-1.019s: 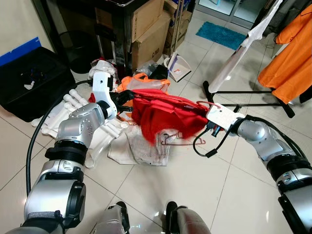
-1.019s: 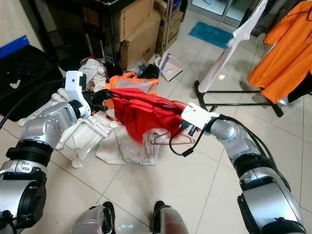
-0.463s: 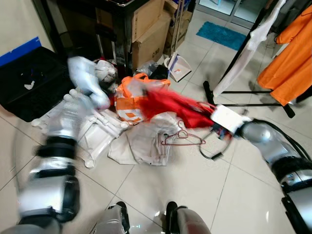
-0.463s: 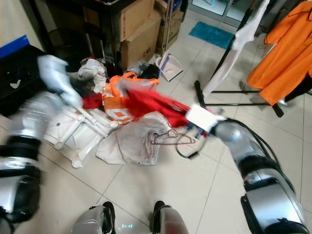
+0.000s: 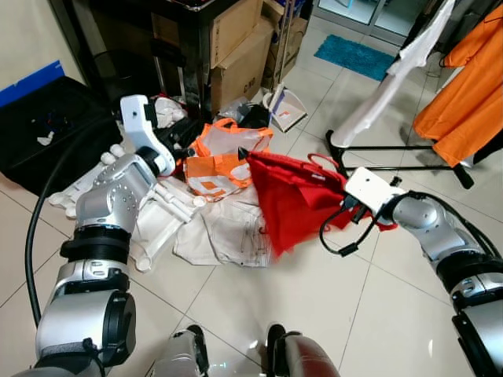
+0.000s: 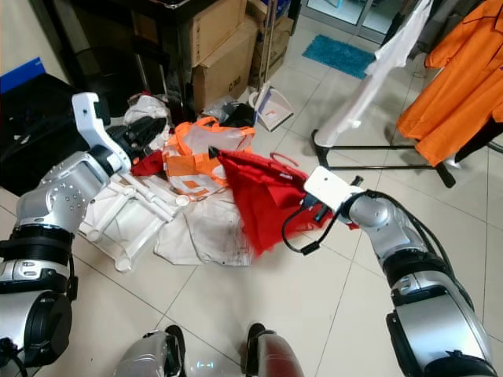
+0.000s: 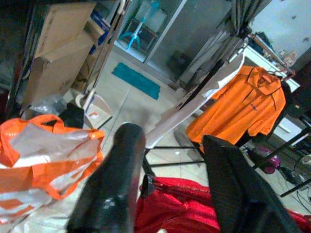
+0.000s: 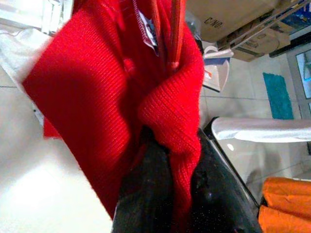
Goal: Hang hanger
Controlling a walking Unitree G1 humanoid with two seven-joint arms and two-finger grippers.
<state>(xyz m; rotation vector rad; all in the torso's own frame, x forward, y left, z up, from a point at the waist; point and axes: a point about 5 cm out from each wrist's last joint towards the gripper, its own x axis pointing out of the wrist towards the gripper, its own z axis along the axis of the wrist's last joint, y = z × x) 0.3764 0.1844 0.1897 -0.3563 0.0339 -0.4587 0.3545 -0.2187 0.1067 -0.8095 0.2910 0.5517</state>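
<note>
Right wrist view: the right gripper (image 8: 167,160) is seen clamped on a fold of the red garment (image 5: 295,196), which hangs from it above the tiled floor (image 5: 330,306) beside a white cloth (image 5: 228,236). A red hanger (image 8: 167,34) is threaded in the garment. The left gripper (image 7: 170,179) is held spread, gripping nothing, near the orange bag (image 5: 224,157).

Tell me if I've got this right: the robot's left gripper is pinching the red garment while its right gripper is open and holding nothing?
Not quite: you have the sides swapped. The right wrist view shows the right gripper shut on the red garment, its cloth bunched between the fingers. The left gripper is the open one, holding nothing, as the left wrist view shows.
</note>
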